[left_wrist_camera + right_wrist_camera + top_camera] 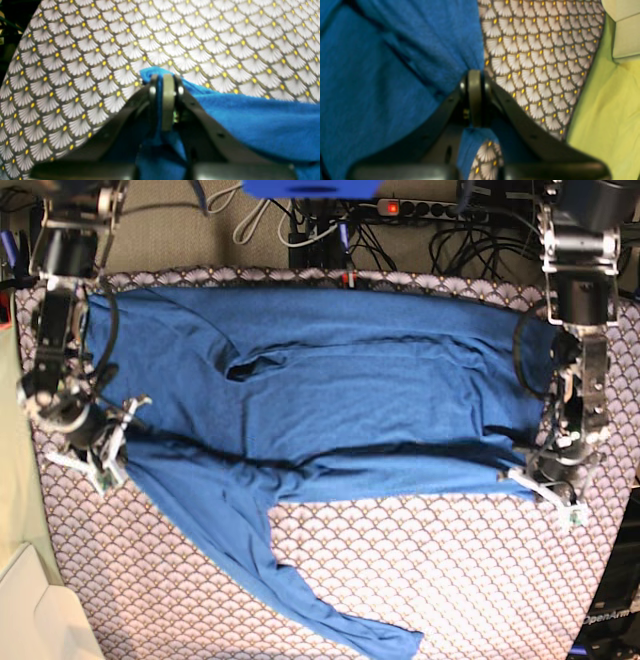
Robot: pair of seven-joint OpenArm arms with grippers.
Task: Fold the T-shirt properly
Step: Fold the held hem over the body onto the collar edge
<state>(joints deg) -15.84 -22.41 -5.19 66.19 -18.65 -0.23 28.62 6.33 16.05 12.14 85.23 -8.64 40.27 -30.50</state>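
1. So we're working on a table cover (420, 580) with a purple-grey scallop pattern and little yellow dots. Behind it there's a mess of cables and a power strip (425, 208), and off one side something yellow-green (607, 112).

2. The T-shirt (340, 390) is spread crosswise over the far half of the cover, blue and long-sleeved. One sleeve (290, 580) trails off toward the near edge, well away from the body.

3. Our left gripper (163, 82) is pinched tight on a blue edge, and in the overhead view it sits at the shirt's near corner on that side. The fabric pokes out just above the pads.

4. Our right gripper (475, 80) is also clamped narrow on the shirt's edge at the opposite end, with blue on one side of it and bare cover on the other.

5. Best guess: we're about to carry this long near edge over for a lengthwise fold, so it's early days.

6. To do it well, we'd lift both ends together and keep them level so the edge stays taut between the arms. If one side lags, the thin knit will sag and wrinkle.

7. That loose sleeve probably needs tucking in, or it'll stick out of the finished fold.

8. There's already a crease (250, 365) near the middle of the body worth smoothing.
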